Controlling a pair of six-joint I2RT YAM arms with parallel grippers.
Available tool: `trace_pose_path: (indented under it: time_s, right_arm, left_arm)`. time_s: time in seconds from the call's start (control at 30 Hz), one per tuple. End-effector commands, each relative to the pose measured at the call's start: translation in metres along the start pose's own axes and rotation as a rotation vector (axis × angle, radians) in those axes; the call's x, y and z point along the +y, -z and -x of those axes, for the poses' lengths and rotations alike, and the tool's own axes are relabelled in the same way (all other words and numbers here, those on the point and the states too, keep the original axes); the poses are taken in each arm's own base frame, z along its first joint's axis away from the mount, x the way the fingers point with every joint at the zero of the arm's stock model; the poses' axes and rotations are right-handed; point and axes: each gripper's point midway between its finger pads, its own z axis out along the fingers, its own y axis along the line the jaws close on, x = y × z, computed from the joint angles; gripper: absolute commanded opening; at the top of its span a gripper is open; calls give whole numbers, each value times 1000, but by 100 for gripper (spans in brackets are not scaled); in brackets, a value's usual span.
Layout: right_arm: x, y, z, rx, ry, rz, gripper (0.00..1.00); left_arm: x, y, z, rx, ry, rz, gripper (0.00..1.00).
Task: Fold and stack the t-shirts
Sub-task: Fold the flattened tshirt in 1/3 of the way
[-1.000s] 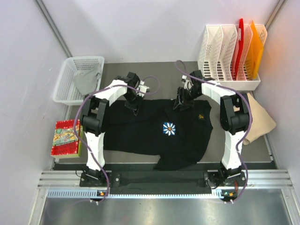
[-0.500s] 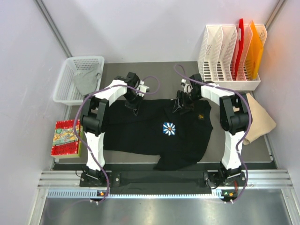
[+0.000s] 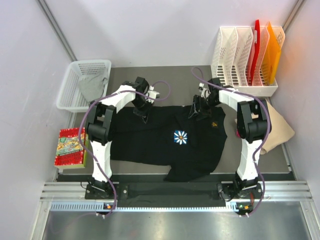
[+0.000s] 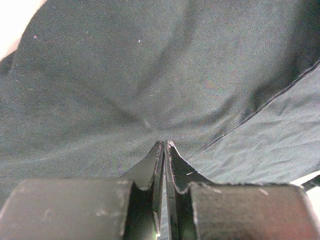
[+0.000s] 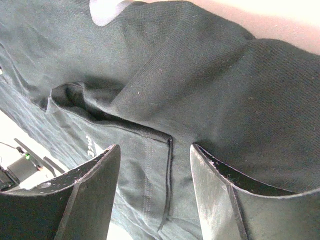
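**Right jaws open over the black shirt's far edge**

Since a second ago the right jaws have spread, and the right wrist has shifted a little toward the rack (image 3: pixel 243 56). The left arm has not moved. The black shirt (image 3: pixel 165 145) lies as it did.

The right jaws now stand well apart, with nothing between them. They hang just above a folded seam at the far edge of the black shirt. The left jaws are closed on a pinch of the same shirt at its far left edge, and creases in the cloth run to their tips.

No writing can be read. The black shirt carries a white-blue daisy (image 3: pixel 180 137) near its middle and a tiny gold mark (image 3: pixel 214 124) to the right of it. The right wrist view shows a small white print (image 5: pixel 87 148) on the cloth, too small to read. The red packet (image 3: pixel 70 147) is printed, but its words cannot be made out.

Three shirts show. The black one is spread flat across the middle of the desk (image 3: pixel 170 75), with a lower corner bunched near the front edge. A grey shirt (image 3: pixel 92 86) lies in the one white basket (image 3: pixel 70 95) at the far left. A tan shirt (image 3: pixel 275 130) lies at the right edge, in front of the rack. The one rack holds a red sheet and an orange sheet, both upright. The one packet sits at the left edge, beside the left arm. Two arms reach over the shirt.
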Motion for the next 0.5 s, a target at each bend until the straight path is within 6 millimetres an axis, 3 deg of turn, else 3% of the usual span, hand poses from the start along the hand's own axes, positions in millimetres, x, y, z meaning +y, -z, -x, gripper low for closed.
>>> trace_pose_path:
  time_s: [0.0,0.47]
  right_arm:
    - [5,9,15,-54,44,-1,58]
    - [28,-7,0,1,83,27,53]
  left_arm:
    - [-7,24,16,-86,-13,-2,9]
    - [-6,20,17,-84,-15,-3,9]
